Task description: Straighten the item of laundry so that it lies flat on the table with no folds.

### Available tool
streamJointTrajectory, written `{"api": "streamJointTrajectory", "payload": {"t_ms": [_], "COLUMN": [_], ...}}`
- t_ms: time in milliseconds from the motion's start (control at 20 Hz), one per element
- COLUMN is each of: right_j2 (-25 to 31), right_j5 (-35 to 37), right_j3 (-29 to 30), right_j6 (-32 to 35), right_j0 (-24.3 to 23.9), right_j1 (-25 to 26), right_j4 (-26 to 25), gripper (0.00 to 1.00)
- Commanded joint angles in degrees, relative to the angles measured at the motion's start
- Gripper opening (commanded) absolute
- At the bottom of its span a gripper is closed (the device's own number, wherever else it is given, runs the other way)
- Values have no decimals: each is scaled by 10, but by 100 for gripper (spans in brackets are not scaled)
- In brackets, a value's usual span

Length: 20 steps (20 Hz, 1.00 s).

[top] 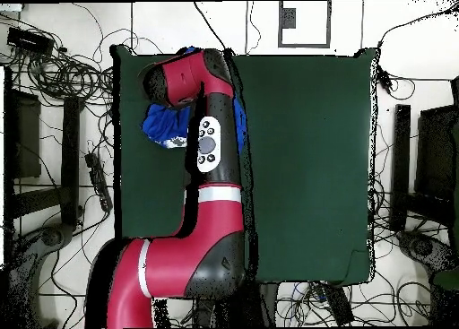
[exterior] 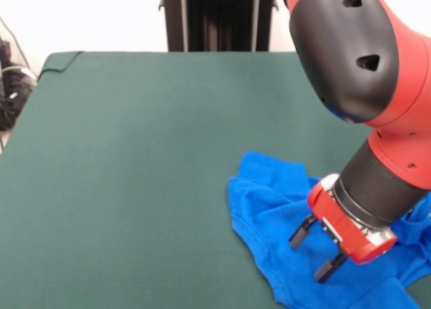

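Clearly the shirt [exterior: 283, 208] lies bunched near a table [exterior: 135, 154] corner, far from flat. Hovering just over it, the gripper [exterior: 316, 252] has its fingers apart and empty. Best to pinch one free edge and draw it outward toward open felt, low and slow.

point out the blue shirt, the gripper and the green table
blue shirt [exterior: 266, 194], front view, crumpled cloth left of the gripper
gripper [exterior: 316, 252], front view, midway between its open black fingertips
green table [exterior: 135, 161], front view, bare felt top
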Motion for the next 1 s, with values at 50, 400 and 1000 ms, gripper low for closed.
{"api": "streamJointTrajectory", "payload": {"t_ms": [50,400,1000], "right_j2": [19,2,2], "right_j5": [-43,-70,-89], "right_j3": [14,30,35], "right_j6": [-188,-161,-225], "right_j0": [5,-8,-26], "right_j1": [56,49,43], "right_j4": [-37,-50,-57], "gripper": [100,100,100]}}
